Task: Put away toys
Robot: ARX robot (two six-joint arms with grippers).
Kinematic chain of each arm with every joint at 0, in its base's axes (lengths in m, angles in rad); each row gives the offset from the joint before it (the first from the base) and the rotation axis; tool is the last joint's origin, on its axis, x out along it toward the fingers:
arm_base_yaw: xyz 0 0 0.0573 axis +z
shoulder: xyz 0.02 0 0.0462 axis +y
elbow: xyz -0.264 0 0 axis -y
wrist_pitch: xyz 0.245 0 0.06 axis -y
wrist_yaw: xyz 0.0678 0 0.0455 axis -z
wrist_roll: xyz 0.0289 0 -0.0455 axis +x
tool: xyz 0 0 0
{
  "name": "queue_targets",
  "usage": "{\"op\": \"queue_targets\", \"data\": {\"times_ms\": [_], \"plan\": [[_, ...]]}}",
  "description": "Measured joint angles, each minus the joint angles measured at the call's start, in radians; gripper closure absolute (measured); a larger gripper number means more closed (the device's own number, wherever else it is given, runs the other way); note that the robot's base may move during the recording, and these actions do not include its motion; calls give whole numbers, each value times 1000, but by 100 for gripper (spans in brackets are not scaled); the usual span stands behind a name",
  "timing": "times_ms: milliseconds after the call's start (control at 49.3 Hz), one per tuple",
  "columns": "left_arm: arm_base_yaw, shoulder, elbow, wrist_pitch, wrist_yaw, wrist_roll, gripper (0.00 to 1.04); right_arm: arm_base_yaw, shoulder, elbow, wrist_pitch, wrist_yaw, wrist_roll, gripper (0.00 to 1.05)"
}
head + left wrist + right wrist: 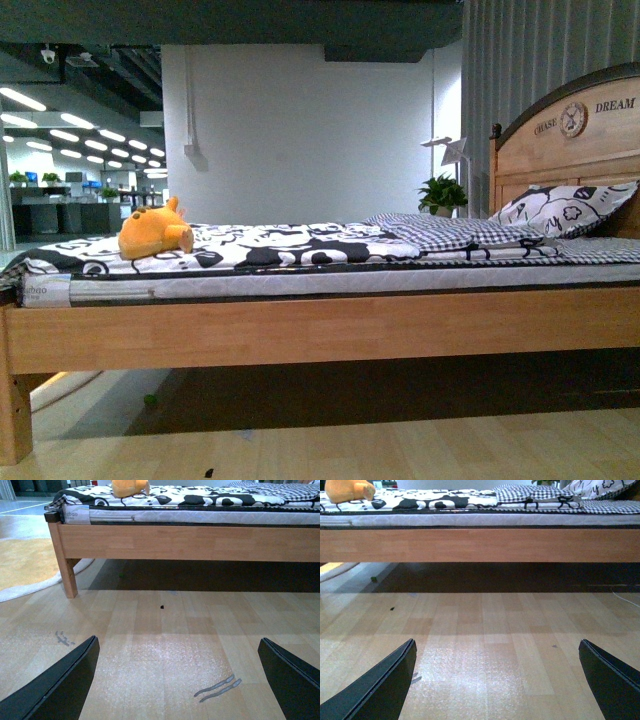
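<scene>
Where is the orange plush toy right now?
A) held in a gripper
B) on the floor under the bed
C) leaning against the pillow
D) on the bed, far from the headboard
D: the orange plush toy lies on the patterned bedspread, at the end opposite the headboard and pillow.

The bed (320, 328) stood broadside to the robot, with its headboard (570, 135) at the right end. The plush toy (155, 232) lay on top of the bed near the left end, close to the near edge. At the right end the pillow (560, 210) leaned against the headboard, and a folded blanket (450, 232) lay just left of it. A potted plant (443, 192) stood behind the bed. A rug (25, 565) lay on the floor (400, 450) left of the bed's corner leg (67, 575). The left gripper (177, 640) and the right gripper (496, 641) hung low over the floor before the bed, well apart from it.
</scene>
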Motion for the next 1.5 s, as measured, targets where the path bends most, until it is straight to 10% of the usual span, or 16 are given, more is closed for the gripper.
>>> {"op": "queue_targets", "data": {"times_ms": [1502], "plan": [[-1, -1, 0, -1, -1, 0, 6, 0, 0, 0, 0, -3, 0, 6]]}}
